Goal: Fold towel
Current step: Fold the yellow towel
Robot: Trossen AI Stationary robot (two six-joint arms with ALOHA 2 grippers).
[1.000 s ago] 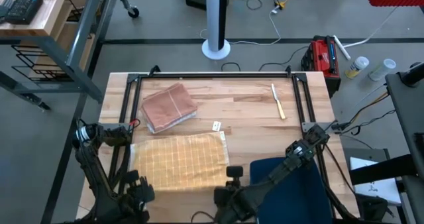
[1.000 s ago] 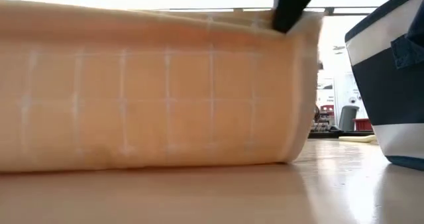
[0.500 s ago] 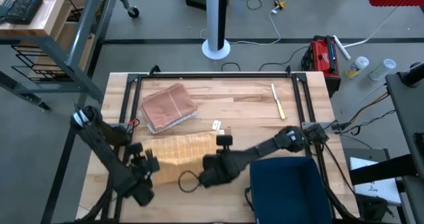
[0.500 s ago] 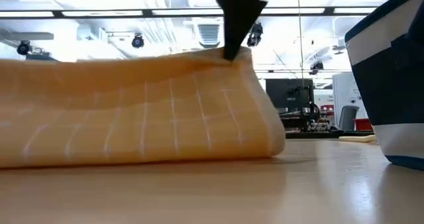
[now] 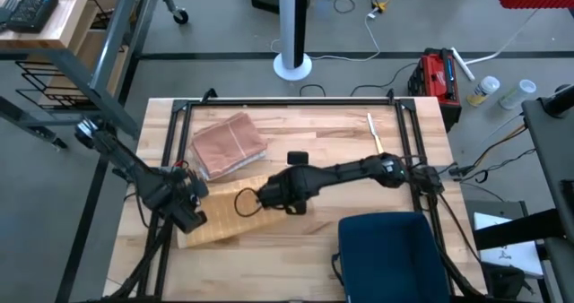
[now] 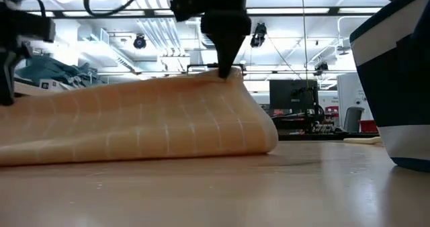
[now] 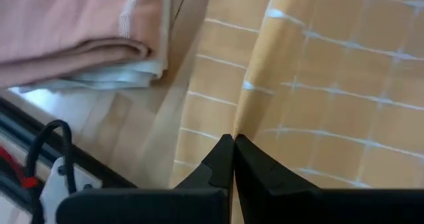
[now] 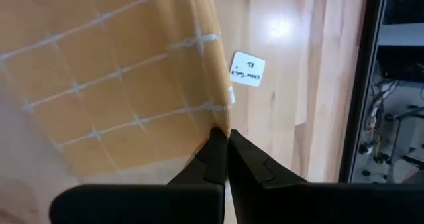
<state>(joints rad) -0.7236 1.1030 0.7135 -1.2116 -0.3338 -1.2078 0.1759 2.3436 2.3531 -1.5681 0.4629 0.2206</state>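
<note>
Trouble looks likeliest at the corners: both grippers, left (image 5: pixel 184 204) and right (image 5: pixel 274 195), pinch the yellow checked towel (image 6: pixel 144 123) mid-fold near the table's (image 5: pixel 341 160) front. Thin bites could slip, leaving the edges crooked beside the pink towel (image 5: pixel 229 144).

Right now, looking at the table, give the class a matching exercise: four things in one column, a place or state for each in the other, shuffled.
Things:
1. yellow towel
2. pink towel
3. blue bin
4. knife

Places or states:
A. folded, lying at the far left
B. standing at the near right corner
C. pinched by both claws, half folded over
D. lying at the far right

Pairs: 1-C, 2-A, 3-B, 4-D
</note>
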